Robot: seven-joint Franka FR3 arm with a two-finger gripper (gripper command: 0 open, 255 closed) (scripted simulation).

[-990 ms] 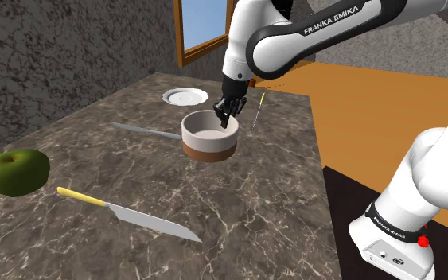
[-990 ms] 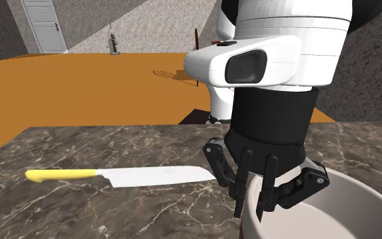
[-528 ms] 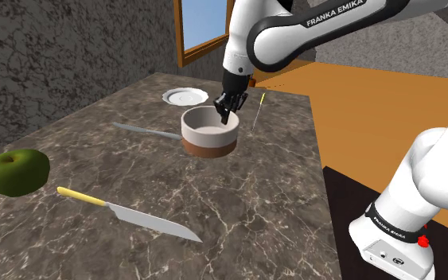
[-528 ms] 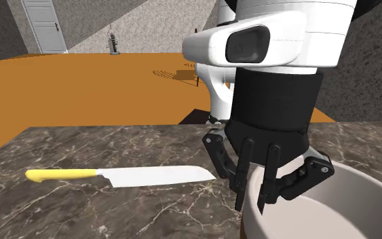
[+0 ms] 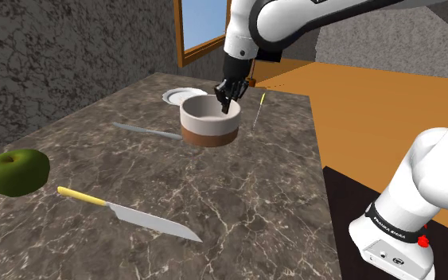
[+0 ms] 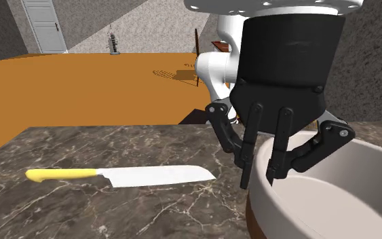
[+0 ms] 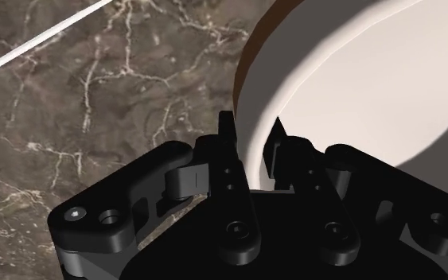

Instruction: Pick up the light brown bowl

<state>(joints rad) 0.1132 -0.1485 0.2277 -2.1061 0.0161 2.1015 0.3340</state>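
The bowl (image 5: 208,124) is off-white with a brown band at its base. It hangs a little above the dark marble countertop (image 5: 238,191), slightly tilted. My black gripper (image 5: 225,100) is shut on its rim at the side nearest the orange floor, one finger inside the wall and one outside. In the second exterior view the gripper (image 6: 260,175) pinches the pale wall of the bowl (image 6: 332,197) close to the camera. In the wrist view the gripper (image 7: 252,129) clasps the thin rim of the bowl (image 7: 357,79), with marble below.
A green apple (image 5: 13,171) and a yellow-handled knife (image 5: 130,215) lie toward the shoulder view's lower left. A white plate (image 5: 176,95), a grey utensil (image 5: 146,130) and a thin yellow-tipped tool (image 5: 258,111) lie around the bowl. The counter ends at the orange floor (image 5: 389,119).
The gripper has risen with the bowl in it. The bowl has left the countertop and moved up and slightly toward the plate, closer to the second exterior camera.
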